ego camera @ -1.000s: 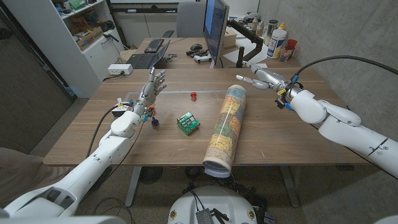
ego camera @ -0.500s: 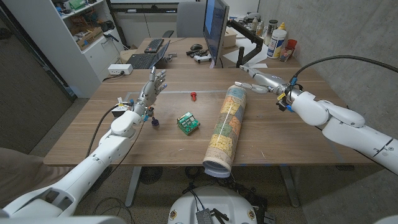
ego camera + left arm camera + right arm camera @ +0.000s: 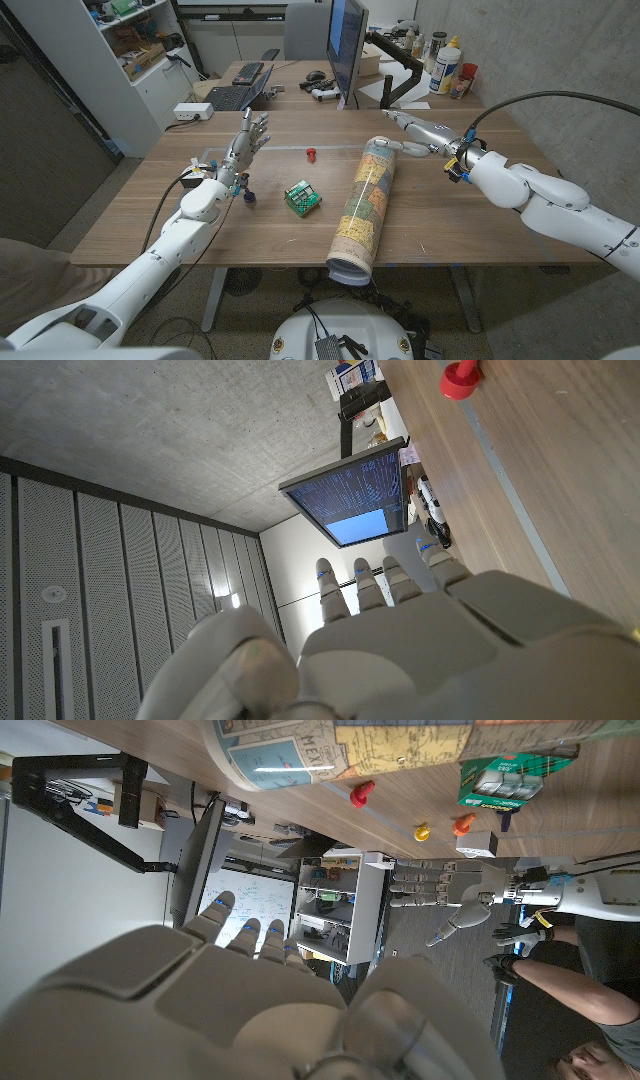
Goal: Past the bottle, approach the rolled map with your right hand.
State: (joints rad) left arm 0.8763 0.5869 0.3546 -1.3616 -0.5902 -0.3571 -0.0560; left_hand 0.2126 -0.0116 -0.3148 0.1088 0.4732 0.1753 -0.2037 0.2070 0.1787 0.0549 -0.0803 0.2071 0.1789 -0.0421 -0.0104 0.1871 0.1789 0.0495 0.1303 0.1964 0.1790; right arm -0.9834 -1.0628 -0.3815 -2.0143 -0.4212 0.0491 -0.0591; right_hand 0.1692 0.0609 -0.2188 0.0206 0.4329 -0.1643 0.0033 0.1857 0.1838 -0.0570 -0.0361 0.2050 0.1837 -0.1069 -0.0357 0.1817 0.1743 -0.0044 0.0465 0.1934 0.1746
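the map (image 3: 365,208) lies mid-table, its near end over the front edge. the right hand (image 3: 418,130), fingers spread and empty, hovers just beside its far end: approach nearly done, no contact yet.

Cut off and out of sight

The rolled map (image 3: 364,211) juts past the table's (image 3: 150,220) near edge, its underside hidden; in the right wrist view it runs out of frame, and the person's (image 3: 580,990) body is cropped at the border
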